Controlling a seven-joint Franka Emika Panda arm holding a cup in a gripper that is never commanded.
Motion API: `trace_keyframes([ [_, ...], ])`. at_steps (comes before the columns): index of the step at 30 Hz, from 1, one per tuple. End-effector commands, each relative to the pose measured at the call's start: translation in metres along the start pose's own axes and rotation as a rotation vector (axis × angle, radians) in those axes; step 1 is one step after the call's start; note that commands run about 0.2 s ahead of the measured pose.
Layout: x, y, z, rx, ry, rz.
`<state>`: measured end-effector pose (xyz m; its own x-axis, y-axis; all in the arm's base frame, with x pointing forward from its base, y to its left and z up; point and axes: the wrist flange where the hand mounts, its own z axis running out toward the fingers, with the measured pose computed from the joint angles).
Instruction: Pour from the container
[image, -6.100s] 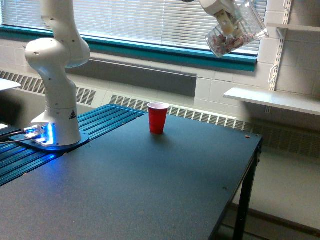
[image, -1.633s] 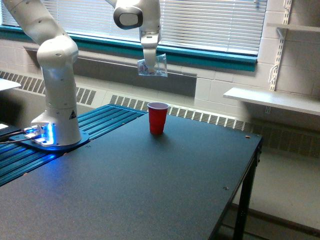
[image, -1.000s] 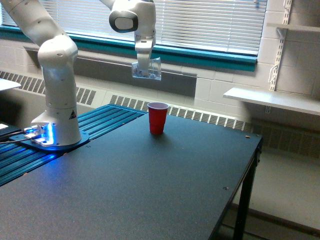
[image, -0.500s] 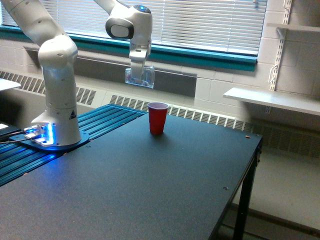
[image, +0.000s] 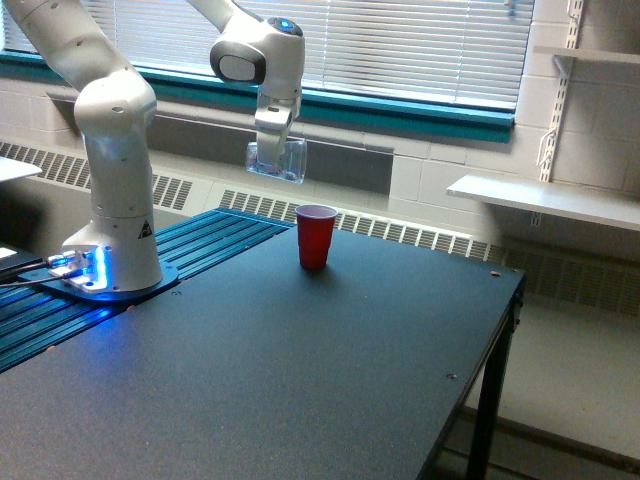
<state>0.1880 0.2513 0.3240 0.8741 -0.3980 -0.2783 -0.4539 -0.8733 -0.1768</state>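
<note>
The container (image: 277, 161), a clear squarish plastic tub, hangs tipped on its side in the air under the white arm's wrist. My gripper (image: 273, 152) is shut on it, with the fingers mostly hidden behind the clear plastic. It sits above and a little toward the exterior view's left of the red cup (image: 315, 236), which stands upright on the dark table (image: 300, 370). I cannot make out anything inside the container at this distance. The cup's inside is not visible from here.
The arm's white base (image: 110, 200) stands on a blue ribbed mount at the exterior view's left. A window with blinds and a radiator run along the back wall. A white shelf (image: 540, 200) juts out at the right, past the table's edge.
Over six seconds the arm carried the container from the upper right, where it was tilted, leftward and down. In the last half second it drifted slightly further left and lower.
</note>
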Motion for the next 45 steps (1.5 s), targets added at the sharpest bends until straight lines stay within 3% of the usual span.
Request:
trace_keyframes([
  [1, 0.012, 0.015, 0.01, -0.02, -0.029, 0.019],
  [13, 0.013, 0.014, 0.018, -0.048, -0.066, 0.012],
  [27, 0.016, 0.006, 0.019, -0.04, -0.09, 0.01],
  [45, 0.029, -0.001, 0.009, 0.0, -0.123, 0.084],
])
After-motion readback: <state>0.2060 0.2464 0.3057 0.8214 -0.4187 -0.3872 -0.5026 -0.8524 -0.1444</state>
